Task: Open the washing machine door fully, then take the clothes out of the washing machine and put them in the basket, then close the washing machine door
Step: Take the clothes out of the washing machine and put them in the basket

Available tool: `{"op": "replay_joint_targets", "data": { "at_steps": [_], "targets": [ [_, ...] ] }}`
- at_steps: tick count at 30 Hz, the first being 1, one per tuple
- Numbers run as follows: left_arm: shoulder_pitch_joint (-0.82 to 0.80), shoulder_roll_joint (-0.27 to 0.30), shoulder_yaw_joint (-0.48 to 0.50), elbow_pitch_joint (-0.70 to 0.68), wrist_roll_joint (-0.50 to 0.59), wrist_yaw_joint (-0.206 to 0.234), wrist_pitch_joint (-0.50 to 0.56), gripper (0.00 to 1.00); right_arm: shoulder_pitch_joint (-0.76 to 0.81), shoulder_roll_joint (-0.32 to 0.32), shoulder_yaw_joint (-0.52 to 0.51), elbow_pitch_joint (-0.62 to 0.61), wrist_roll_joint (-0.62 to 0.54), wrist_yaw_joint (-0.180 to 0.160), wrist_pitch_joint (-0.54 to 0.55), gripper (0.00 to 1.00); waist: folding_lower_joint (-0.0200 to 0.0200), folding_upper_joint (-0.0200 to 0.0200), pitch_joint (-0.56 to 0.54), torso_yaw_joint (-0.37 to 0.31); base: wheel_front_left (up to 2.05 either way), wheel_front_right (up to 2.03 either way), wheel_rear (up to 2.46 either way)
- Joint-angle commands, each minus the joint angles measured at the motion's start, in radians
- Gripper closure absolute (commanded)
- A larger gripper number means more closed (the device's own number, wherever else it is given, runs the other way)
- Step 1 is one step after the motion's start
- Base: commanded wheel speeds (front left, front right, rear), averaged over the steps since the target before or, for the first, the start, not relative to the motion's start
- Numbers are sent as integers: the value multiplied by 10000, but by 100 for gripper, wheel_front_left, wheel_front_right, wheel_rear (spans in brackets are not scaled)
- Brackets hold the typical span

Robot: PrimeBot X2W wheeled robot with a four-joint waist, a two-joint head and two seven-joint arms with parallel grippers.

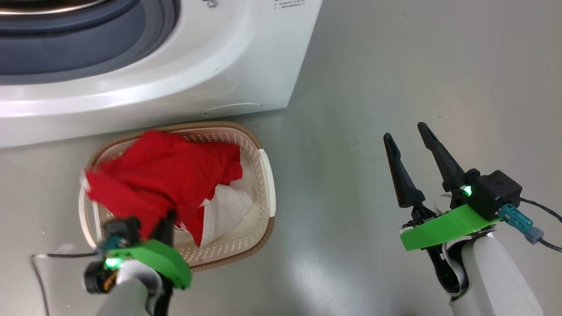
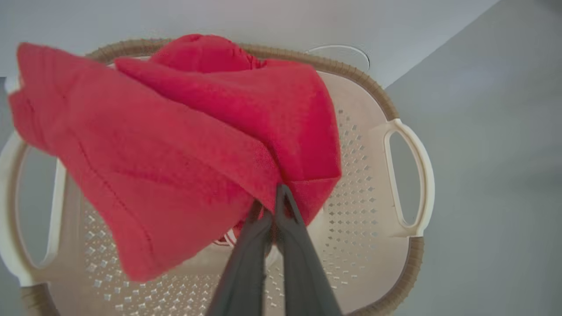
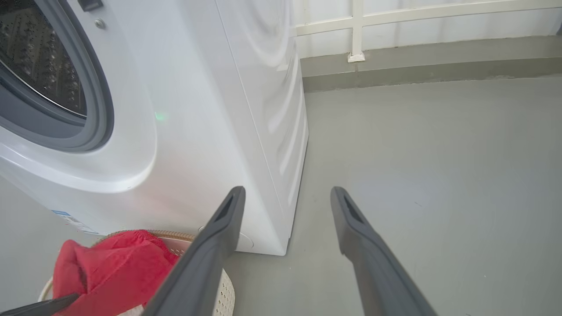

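The basket (image 1: 248, 132) sits on the floor just in front of the washing machine (image 1: 184, 83). My left gripper (image 2: 273, 198) is shut on a fold of the red garment (image 2: 175, 149), which hangs over the basket (image 2: 409, 175) and covers most of it. A white garment (image 1: 230, 205) lies inside, under the red one (image 1: 162, 175). My right gripper (image 1: 406, 133) is open and holds nothing, out over bare floor to the basket's right. The drum mouth with its grey gasket (image 1: 66, 52) stands uncovered. A clear curved edge (image 1: 39, 272) beside my left wrist may be the washing machine door; I cannot tell.
Open grey floor (image 1: 417, 66) stretches to the right of the machine. In the right wrist view the steel drum (image 3: 39, 57), the machine's side panel (image 3: 263, 109) and a white railing (image 3: 355, 30) along the far wall are visible, with the red garment (image 3: 114, 267) at the lower left.
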Motion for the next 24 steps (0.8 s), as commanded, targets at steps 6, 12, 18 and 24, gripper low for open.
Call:
{"op": "replay_joint_targets", "data": {
  "at_steps": [6, 12, 18, 24],
  "targets": [
    [-215, 168, -1815, 1010, -833, -29, 2, 100, 18, 51, 263, -225, -33, 16, -48, 0, 0, -1, 198, -116, 0, 0, 0],
    [-898, 363, -2886, 1319, -1854, -29, -12, 100, -52, 94, 253, -240, -45, 16, -48, 0, 0, -1, 319, -200, 0, 0, 0],
    [-1248, 579, -3430, 1515, -2615, -29, -39, 0, -37, 133, 225, -225, -54, 16, -48, 0, 0, -1, 310, -248, 0, 0, 0],
    [-1298, 924, -3417, 1112, -2937, -29, -48, 0, 21, 154, 181, -223, -66, 16, -48, 0, 0, -1, 221, -213, 0, 0, 0]
  ]
}}
